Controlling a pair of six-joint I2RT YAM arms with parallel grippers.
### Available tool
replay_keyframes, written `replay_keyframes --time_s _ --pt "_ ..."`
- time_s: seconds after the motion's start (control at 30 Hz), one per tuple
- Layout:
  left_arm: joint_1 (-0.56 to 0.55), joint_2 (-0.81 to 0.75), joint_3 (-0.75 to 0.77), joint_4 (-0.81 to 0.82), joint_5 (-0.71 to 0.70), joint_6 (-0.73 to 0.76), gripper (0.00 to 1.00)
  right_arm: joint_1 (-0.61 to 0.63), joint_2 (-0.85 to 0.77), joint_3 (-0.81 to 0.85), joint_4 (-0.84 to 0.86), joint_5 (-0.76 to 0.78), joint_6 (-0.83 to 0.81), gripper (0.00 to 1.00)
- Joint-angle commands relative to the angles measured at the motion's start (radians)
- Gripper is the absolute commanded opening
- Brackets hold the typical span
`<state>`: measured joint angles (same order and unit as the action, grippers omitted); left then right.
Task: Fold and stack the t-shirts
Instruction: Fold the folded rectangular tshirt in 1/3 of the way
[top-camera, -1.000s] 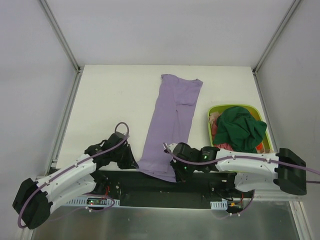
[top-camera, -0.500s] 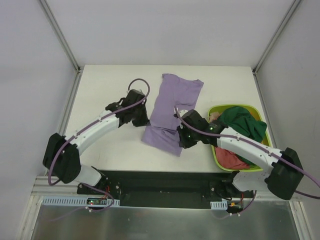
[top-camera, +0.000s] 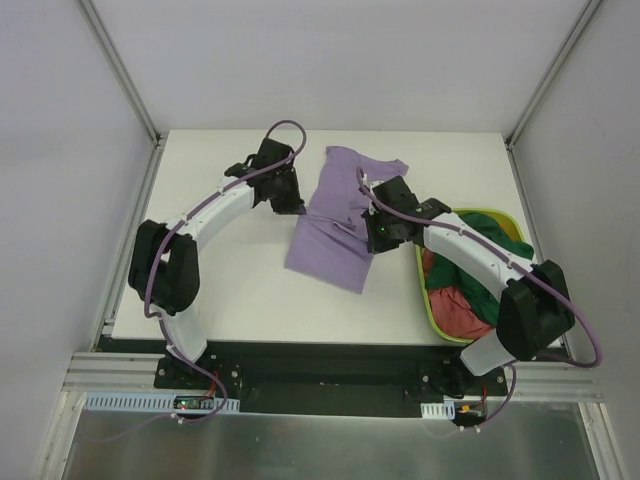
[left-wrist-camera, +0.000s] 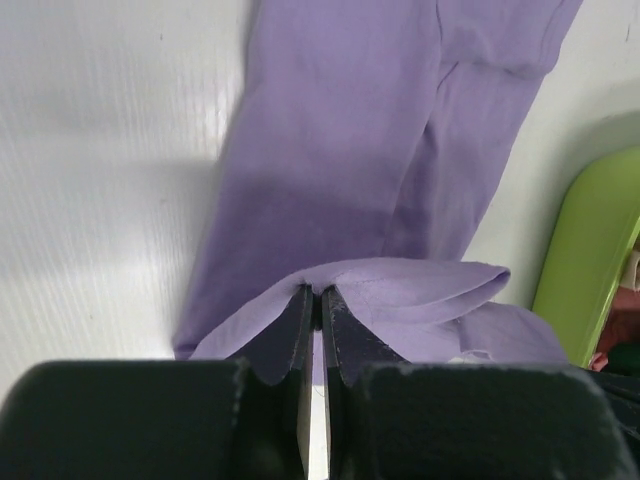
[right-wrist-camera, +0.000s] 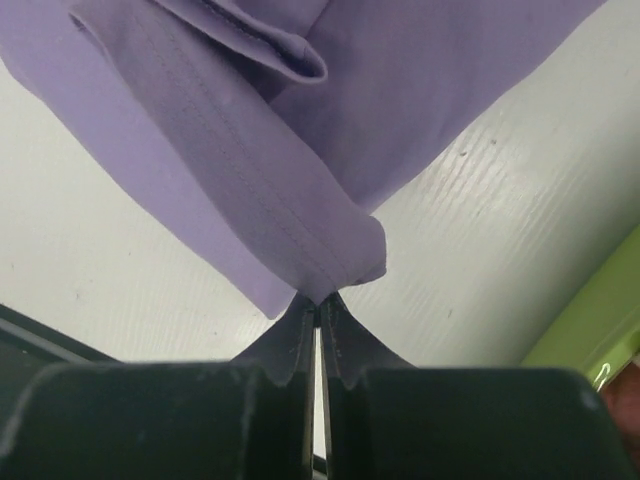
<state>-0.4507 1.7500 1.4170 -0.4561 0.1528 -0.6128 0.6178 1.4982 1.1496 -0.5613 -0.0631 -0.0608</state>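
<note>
At 11 o'clock, left gripper: we find its jaws pinched together on the left hem corner of the lavender t-shirt. In the wrist view, cloth drapes over the closed tips.
Lavender t-shirt: it lies mid-table on the white table, running from 12 o'clock down to the centre and doubled over itself.
Change: a second ago we saw the shirt as one long strip reaching the 6 o'clock edge, with both grippers low at its hem. Both have now carried that hem up toward 12 o'clock, so the cloth looks about half as long.
Meaning for the task: we judge this fold nearly made. The hem is not yet laid flat or released, and stacking has not begun.
Right gripper: at 1 o'clock, just right of centre, its jaws are clamped on the right hem corner. A fold of cloth hangs from the tips.
Basket: lime-green, at 4 o'clock, it holds a dark green t-shirt and a red-pink t-shirt, both bunched and unfolded.
In the way: the right arm stretches across the basket, whose rim sits near the shirt's right edge. We judge it could snag the arm or the cloth.
</note>
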Motion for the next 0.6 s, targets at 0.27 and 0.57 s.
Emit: replay_keyframes --time_s 0.27,0.57 --pt "0.046 0.241 0.264 0.002 0.076 0.079 0.0 -0.125 0.166 0.15 0.006 -0.079 -0.059 0.01" --pt "0.081 0.37 0.355 0.004 0.151 0.068 0.0 -0.17 0.29 0.222 0.029 -0.136 -0.05 0.01"
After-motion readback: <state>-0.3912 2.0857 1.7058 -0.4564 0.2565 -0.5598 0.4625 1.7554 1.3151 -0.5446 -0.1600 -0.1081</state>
